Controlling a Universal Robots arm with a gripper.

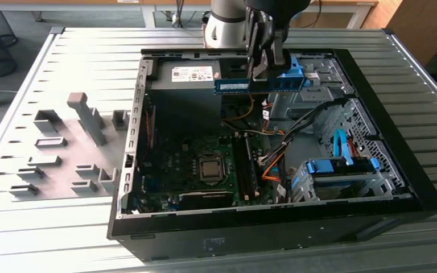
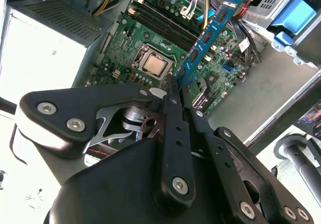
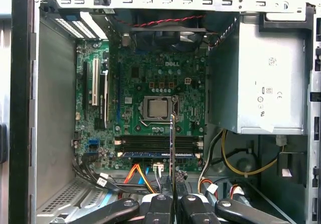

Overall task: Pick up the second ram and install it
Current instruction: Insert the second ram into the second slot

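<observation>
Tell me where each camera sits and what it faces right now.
Exterior view: off the arm, above the table, looking down into the open case; the gripper holds the second ram.
First wrist view: on the arm, facing the motherboard; fingers grip the ram edge-on.
Second wrist view: on the arm, looking obliquely along the ram.
Both wrist views share the CPU socket.

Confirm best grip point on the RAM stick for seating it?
Grip it as the tool holds it now: pads flat on the two broad faces near the middle of the RAM stick, coming from the top edge. The board is thin and long, so the faces are the only clampable surfaces, and the contact edge stays free for the slots.
</observation>
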